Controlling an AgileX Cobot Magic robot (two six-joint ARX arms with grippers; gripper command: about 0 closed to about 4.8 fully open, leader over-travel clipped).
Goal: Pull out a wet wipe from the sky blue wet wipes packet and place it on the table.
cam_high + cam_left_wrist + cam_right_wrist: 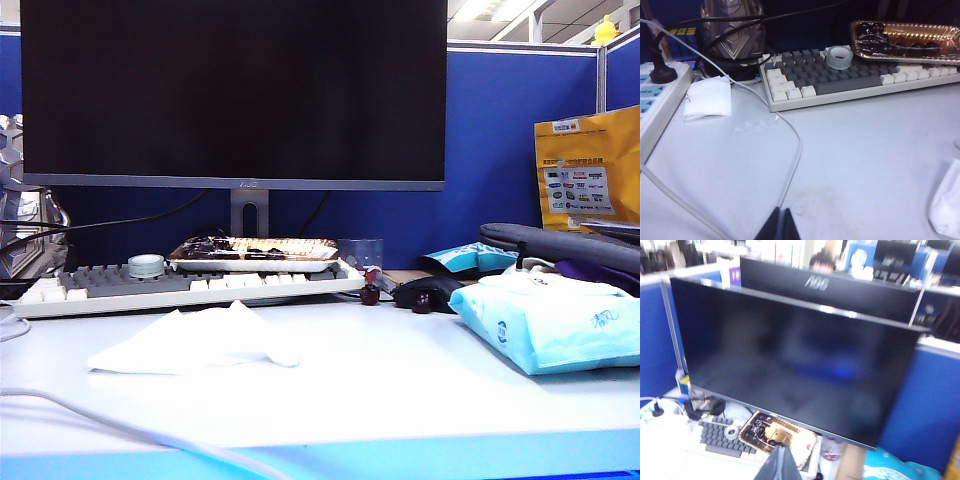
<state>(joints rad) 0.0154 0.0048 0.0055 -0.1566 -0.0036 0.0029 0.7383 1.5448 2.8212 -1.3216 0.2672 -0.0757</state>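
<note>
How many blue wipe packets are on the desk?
2. The big sky blue packet lies at the front right of the table; a smaller blue-and-white packet sits behind it by the partition. Others may be hidden.

One wet wipe (195, 343), one sky blue wet wipes packet (556, 320), one keyboard (190, 284), one monitor (232, 92), two end effectors: left (781, 220), right (781, 460).

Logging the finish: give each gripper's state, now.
Left gripper: shut, empty, over the table.
Right gripper: shut, empty, raised facing the monitor.
</note>
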